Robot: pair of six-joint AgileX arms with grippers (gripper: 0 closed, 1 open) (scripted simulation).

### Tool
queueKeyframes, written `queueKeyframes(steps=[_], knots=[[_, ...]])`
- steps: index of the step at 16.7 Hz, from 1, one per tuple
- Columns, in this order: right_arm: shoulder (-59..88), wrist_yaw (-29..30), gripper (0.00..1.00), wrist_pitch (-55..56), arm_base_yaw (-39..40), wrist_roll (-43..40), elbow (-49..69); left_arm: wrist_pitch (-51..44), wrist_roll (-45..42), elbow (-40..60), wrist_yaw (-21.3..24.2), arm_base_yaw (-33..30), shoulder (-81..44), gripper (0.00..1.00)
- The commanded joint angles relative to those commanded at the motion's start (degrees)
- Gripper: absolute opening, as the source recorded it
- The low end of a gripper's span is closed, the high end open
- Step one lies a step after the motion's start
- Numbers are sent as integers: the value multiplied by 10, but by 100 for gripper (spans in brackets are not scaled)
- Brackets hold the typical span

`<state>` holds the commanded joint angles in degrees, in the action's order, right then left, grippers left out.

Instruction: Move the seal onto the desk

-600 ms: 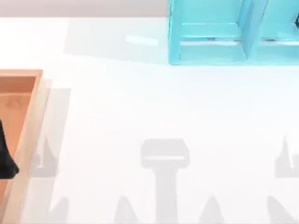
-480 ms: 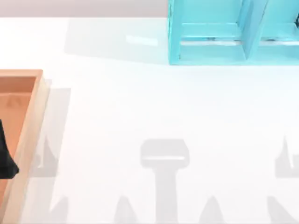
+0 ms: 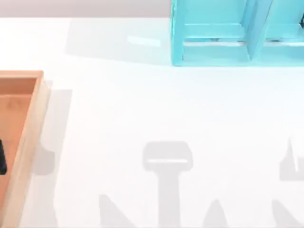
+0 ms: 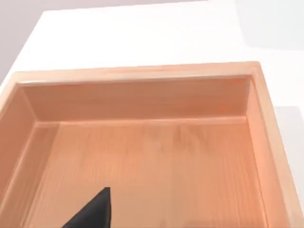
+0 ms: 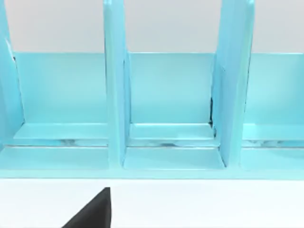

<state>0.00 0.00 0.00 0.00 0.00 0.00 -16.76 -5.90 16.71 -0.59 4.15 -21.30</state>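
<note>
White tabletop [image 3: 142, 109]; left hand [image 3: 2, 159] sits over the tray [image 3: 28, 137], its opening impossible to tell. Seal unseen, so locate it before closing.

A pale grey wall [image 3: 85, 7] runs behind the turquoise shelf unit [image 3: 213, 42] (open compartments), under soft, even light.
</note>
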Motion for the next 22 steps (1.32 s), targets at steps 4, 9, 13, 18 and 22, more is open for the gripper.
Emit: queueKeyframes(steps=[4, 9, 13, 18, 22], knots=[[0, 0, 100, 0, 0, 0, 0, -146, -55, 148, -11, 38, -211, 100], [0, 0, 100, 0, 0, 0, 0, -324, -106, 335, -16, 93, -448, 100], [0, 0, 100, 0, 0, 0, 0, -436, -128, 458, -8, 129, -603, 100], [0, 0, 100, 0, 0, 0, 0, -513, -144, 540, 3, 149, -706, 100], [0, 0, 100, 0, 0, 0, 0, -518, -145, 546, 4, 150, -714, 100]])
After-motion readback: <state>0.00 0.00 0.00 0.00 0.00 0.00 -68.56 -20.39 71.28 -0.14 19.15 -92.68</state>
